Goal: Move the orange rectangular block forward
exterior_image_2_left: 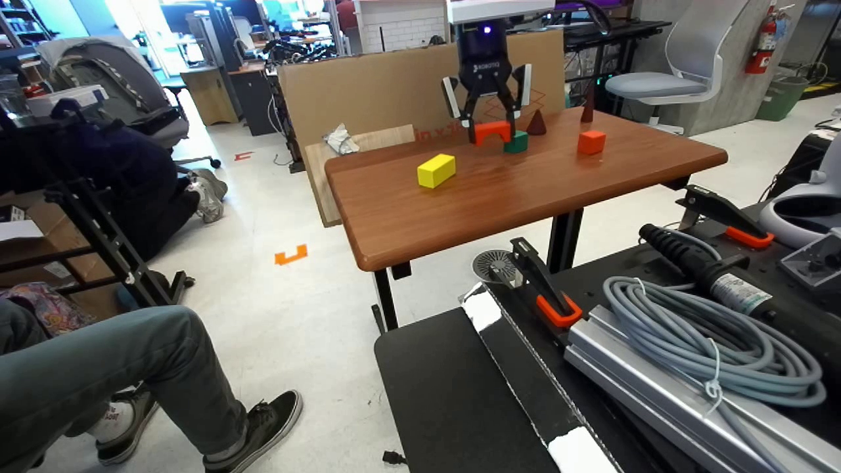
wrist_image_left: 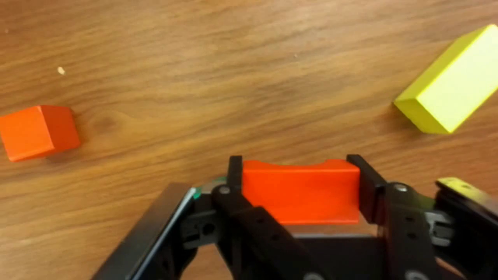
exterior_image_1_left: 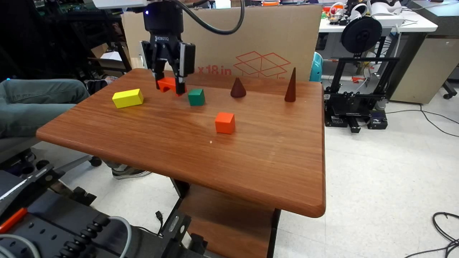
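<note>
The orange rectangular block [exterior_image_1_left: 167, 84] is a small orange-red oblong with an arched notch in its underside. It also shows in an exterior view [exterior_image_2_left: 493, 132] and in the wrist view [wrist_image_left: 307, 194]. My gripper [exterior_image_1_left: 168, 88] points down over the far part of the table. Its two fingers are shut on the block's two ends, as the wrist view [wrist_image_left: 297, 171] shows. The block is level with the fingertips, low over the tabletop. I cannot tell whether it touches the wood. Part of the block is hidden behind a finger.
The wooden table [exterior_image_1_left: 179, 132] bears a green block [exterior_image_1_left: 196, 97] close beside the gripper, a yellow block [exterior_image_1_left: 128, 98], an orange cube [exterior_image_1_left: 225, 123], a short dark cone [exterior_image_1_left: 238, 89] and a tall dark cone [exterior_image_1_left: 291, 87]. A cardboard sheet [exterior_image_1_left: 269, 39] stands behind the table's far edge.
</note>
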You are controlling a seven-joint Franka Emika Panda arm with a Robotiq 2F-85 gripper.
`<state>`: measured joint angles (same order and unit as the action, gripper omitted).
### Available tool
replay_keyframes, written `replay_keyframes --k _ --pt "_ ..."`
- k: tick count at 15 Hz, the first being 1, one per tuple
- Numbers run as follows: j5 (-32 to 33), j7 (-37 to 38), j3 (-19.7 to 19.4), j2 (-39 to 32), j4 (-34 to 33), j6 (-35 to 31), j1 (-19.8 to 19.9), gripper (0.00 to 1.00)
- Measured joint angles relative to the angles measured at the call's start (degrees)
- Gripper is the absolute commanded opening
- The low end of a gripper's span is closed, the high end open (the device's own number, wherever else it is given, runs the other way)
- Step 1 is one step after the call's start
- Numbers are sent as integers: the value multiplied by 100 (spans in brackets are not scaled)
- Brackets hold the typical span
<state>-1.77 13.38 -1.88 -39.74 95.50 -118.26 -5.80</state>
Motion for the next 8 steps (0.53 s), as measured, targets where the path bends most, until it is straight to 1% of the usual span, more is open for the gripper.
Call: replay_keyframes --k 4,8 --pt "63 -295 0 259 590 0 99 41" --pt "363 -402 0 491 1124 -55 99 41"
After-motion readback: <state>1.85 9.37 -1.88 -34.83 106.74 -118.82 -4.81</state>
